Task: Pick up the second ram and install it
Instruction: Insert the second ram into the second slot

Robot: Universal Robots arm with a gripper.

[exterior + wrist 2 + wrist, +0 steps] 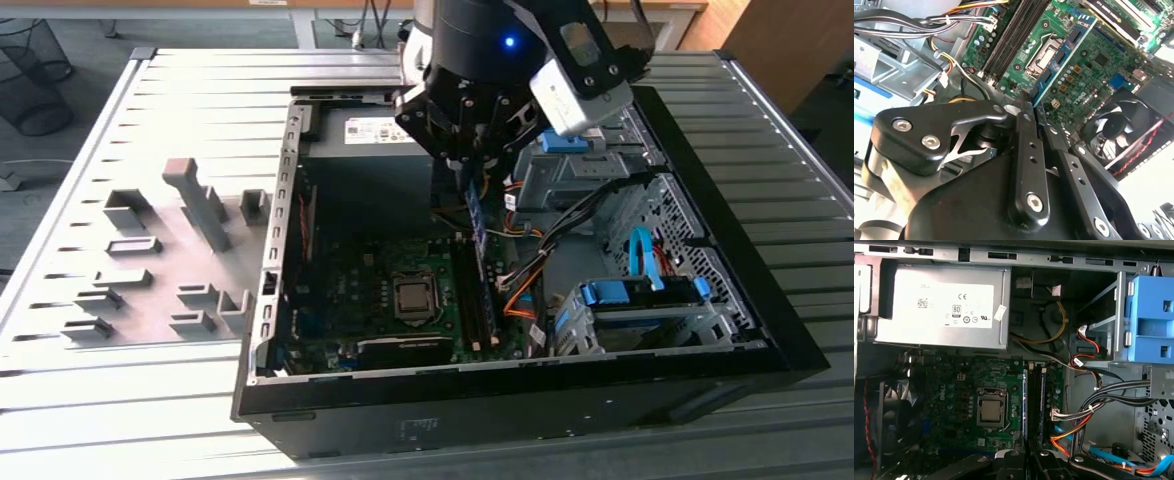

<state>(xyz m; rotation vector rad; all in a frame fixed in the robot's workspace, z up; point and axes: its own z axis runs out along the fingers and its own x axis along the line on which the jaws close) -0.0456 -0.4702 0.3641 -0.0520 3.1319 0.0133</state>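
In the exterior view my gripper (469,183) hangs inside the open computer case (534,385), above the motherboard. It is shut on the second ram (477,215), a thin blue-green stick pointing down toward the long black memory slots (475,300). The second wrist view shows both fingers (1026,125) pinched on the ram (1064,55), whose black chips run away toward the board. Seen edge-on in the first wrist view, the ram (1025,405) is a blue line over the slots, in my gripper (1027,456). Another blue-edged stick (1043,395) lies parallel beside it.
Beside the slots is the CPU socket (414,297), with orange and black cables (523,290) on the other side. Grey drive cages (641,295) fill the case at the exterior view's right. The power supply (939,305) sits at the far end. Grey holder blocks (200,205) stand on the table outside.
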